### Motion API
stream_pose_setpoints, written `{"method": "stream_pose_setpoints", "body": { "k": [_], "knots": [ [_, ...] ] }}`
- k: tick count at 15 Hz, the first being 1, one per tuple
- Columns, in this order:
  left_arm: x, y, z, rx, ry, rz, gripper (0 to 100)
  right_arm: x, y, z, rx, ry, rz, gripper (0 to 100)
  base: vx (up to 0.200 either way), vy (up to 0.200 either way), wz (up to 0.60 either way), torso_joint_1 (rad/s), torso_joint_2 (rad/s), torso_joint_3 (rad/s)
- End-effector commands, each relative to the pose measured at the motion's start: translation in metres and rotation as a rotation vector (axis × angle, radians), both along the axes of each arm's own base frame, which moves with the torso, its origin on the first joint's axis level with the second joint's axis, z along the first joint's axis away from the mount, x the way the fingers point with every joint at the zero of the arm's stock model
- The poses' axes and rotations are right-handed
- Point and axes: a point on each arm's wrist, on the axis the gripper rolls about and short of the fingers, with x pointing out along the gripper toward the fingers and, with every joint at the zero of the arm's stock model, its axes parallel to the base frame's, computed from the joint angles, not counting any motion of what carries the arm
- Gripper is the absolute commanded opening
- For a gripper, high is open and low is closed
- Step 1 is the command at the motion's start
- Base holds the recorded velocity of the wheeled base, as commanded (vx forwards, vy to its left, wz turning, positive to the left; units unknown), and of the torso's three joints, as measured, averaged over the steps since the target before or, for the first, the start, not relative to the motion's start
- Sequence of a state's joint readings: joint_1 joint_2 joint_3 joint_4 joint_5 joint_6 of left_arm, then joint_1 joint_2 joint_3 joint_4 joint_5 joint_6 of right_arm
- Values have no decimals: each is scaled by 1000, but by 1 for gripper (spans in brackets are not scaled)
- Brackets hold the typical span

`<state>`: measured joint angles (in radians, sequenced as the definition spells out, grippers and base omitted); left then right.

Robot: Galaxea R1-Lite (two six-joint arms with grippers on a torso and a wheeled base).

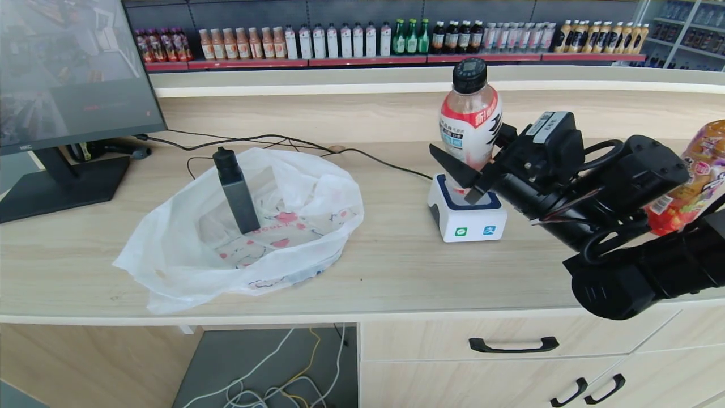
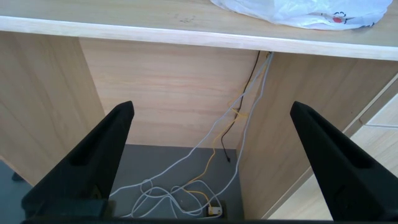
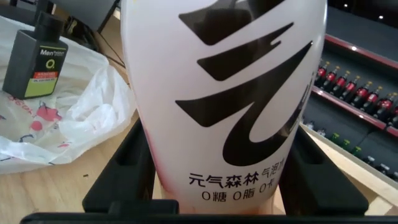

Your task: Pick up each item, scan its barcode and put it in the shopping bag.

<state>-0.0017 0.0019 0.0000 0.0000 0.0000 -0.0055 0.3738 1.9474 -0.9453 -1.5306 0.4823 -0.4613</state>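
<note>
Bottle [image 1: 469, 116] upright, clamped in right pincer [image 1: 451, 173], over scanner [image 1: 467, 222]; left pincer [image 2: 211, 106] wide.

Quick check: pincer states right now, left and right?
Left pincer: open, empty.
Right pincer: closed on the drink bottle.

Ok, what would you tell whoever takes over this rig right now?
Right pincer: shut on the drink bottle, upright over the scanner.
Left pincer: open, raised in front of the counter.
Done: dark bottle stands in the bag.
Left: whether the scan registered cannot be told. Bag the drink bottle, then scan and bag the orange bottle on the far right.
</note>
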Motion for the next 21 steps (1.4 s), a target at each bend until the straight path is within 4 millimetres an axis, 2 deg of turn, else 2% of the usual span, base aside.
{"method": "stream_pose_setpoints", "body": {
  "k": [1,13,21],
  "knots": [
    [0,0,0,1,0,0,100,10,-14,-1,-39,-34,-22,0,0,0,0,0,0,0],
    [0,0,0,-1,0,0,100,27,-32,-9,-222,-199,-4,0,0,0,0,0,0,0],
    [0,0,0,1,0,0,100,36,-31,-11,-249,-257,17,0,0,0,0,0,0,0]
  ]
}}
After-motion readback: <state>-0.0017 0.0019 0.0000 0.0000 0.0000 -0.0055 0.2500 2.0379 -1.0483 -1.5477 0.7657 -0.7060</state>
